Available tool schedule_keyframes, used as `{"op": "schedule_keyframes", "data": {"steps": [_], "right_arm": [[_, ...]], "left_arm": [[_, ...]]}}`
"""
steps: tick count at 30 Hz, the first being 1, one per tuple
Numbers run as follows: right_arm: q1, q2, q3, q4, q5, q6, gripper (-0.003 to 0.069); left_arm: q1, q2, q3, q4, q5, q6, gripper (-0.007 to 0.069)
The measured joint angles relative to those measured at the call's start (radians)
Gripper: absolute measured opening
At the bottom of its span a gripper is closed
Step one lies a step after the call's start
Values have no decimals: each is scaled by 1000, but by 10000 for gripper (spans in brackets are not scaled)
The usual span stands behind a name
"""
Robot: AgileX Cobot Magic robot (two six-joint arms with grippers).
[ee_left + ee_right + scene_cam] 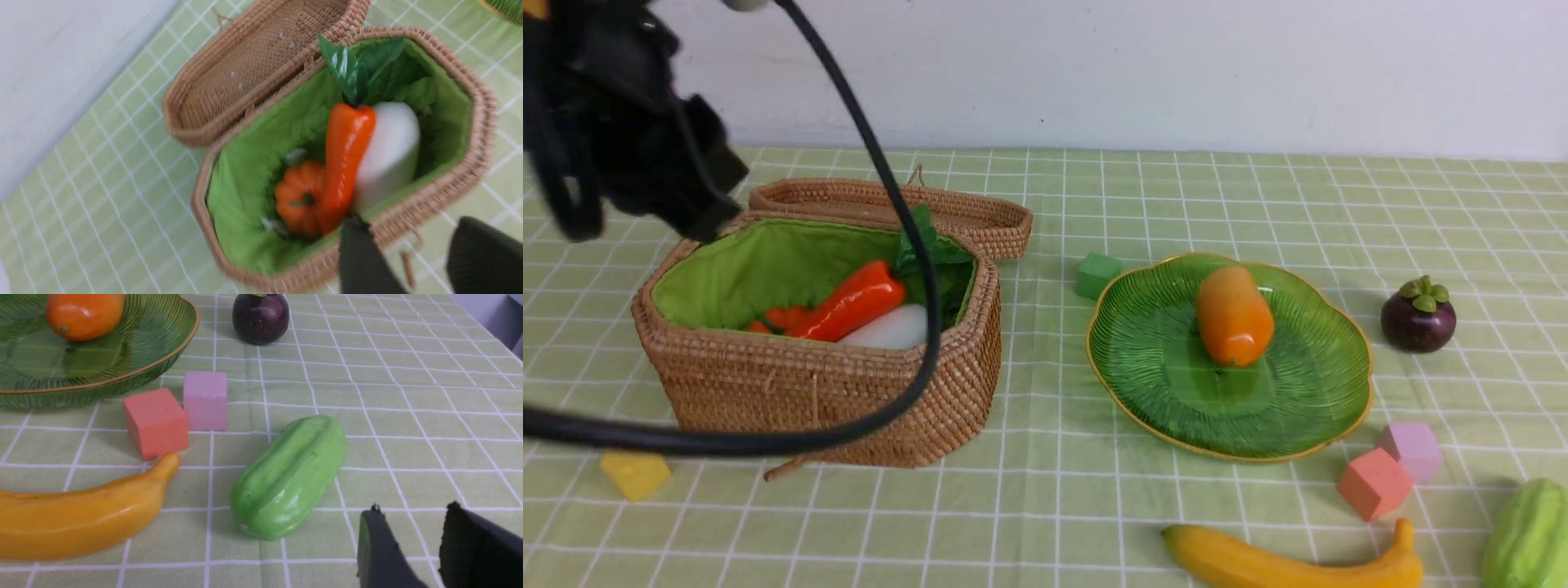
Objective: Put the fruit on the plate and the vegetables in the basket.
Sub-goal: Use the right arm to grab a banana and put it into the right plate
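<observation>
The wicker basket (817, 384) stands open at the left, holding the red-orange carrot (347, 155), the white radish (392, 155) and the orange pumpkin (298, 196). On the green plate (1160, 359) lies the mango (1233, 314). The mangosteen (1418, 318) sits right of the plate. The banana (81, 514) and the green gourd (290, 477) lie on the cloth near the front. My left gripper (408, 228) hovers open and empty over the basket's near rim. Open and empty too, my right gripper (412, 514) sits just beside the gourd.
The basket's lid (964, 208) lies folded back behind it. A green cube (1097, 274) sits left of the plate, a yellow cube (636, 474) in front of the basket, and salmon (1374, 483) and purple (1413, 449) cubes between plate and banana. A black cable (915, 245) crosses the basket.
</observation>
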Motion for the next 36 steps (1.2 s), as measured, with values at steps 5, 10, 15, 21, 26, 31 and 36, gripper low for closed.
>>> {"op": "schedule_keyframes", "data": {"steps": [5,10,15,21,26,31,36], "right_arm": [[0,0,0,0,0,0,241],[0,0,0,0,0,0,241],[0,0,0,0,0,0,241],[0,0,0,0,0,0,241],[0,0,0,0,0,0,241],[0,0,0,0,0,0,241],[0,0,0,0,0,0,241]], "left_arm": [[0,-156,24,-63,225,-164,-13],[0,-306,186,-213,225,-203,-13],[0,-498,354,-277,225,-276,-13],[0,-771,501,-252,224,-405,-13],[0,-985,692,-248,112,-440,-13],[0,-1053,766,-249,-24,-441,-13],[0,-1053,770,-250,-52,-441,-13]]}}
